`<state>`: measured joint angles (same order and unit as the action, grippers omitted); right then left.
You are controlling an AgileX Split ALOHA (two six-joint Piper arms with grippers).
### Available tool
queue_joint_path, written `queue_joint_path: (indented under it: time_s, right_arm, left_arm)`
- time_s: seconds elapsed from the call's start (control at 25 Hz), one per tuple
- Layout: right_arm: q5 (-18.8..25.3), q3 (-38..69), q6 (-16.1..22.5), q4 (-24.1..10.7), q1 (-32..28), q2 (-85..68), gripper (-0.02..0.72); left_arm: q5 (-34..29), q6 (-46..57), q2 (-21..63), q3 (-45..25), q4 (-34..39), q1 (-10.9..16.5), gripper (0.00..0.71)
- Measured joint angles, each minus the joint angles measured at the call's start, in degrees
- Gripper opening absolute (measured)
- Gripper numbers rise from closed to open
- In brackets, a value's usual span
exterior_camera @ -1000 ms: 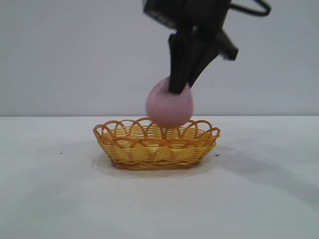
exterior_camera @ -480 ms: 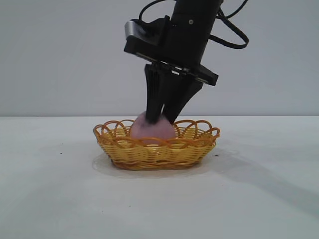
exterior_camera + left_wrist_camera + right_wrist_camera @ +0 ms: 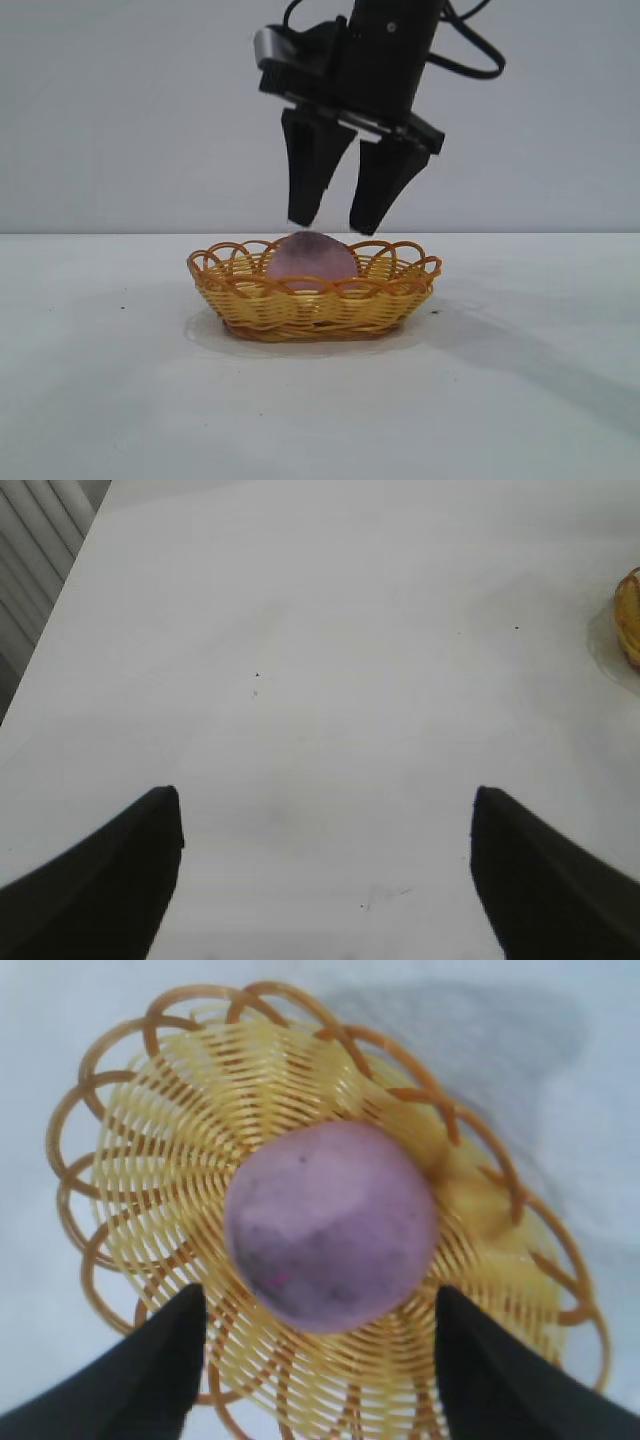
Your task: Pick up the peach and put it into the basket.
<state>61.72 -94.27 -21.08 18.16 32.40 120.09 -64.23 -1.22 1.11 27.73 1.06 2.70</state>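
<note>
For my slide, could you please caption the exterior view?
Right arm's open hand above the dull pinkish-mauve peach resting in the shallow yellow wicker basket.

This looks like a lab or test bench set up for robot trials. A bare white table [image 3: 120,400] fills the lower half of the exterior view, and a plain grey wall [image 3: 120,110] fills the upper half, with no furniture, shelves or household clutter. A black robot arm [image 3: 385,60] with looping cable hangs in at the top centre. The only props are a wicker basket [image 3: 315,305] and the peach in it, at mid-frame. In the left wrist view, pale vertical slats [image 3: 40,550] show at the upper left, beyond the table edge
</note>
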Motion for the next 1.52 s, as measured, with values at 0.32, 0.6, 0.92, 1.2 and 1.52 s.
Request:
queue_joint_path:
  time_s: [0.32,0.6,0.92,1.2,1.52]
  right_arm:
    - [1.74,-0.04,0.26,-0.45,-3.89,-1.75,0.468]
    - [1.76,-0.04,0.49,1.17,-16.67,-1.75,0.468]
    - [3.92,-0.04,0.49,-0.38,-27.76,-1.75,0.468]
    - [5.69,-0.04,1.85,-5.17,-28.86,-1.75,0.468]
    - [7.98,-0.04,10.15,-14.13,-28.99,-1.92,0.468]
  left_arm:
    - [0.0,0.0,0.0,0.0,0.0,0.0,0.555]
    - [0.0,0.0,0.0,0.0,0.0,0.0,0.555]
    - [0.0,0.0,0.0,0.0,0.0,0.0,0.555]
    - [0.0,0.0,0.0,0.0,0.0,0.0,0.555]
    - [0.0,0.0,0.0,0.0,0.0,0.0,0.555]
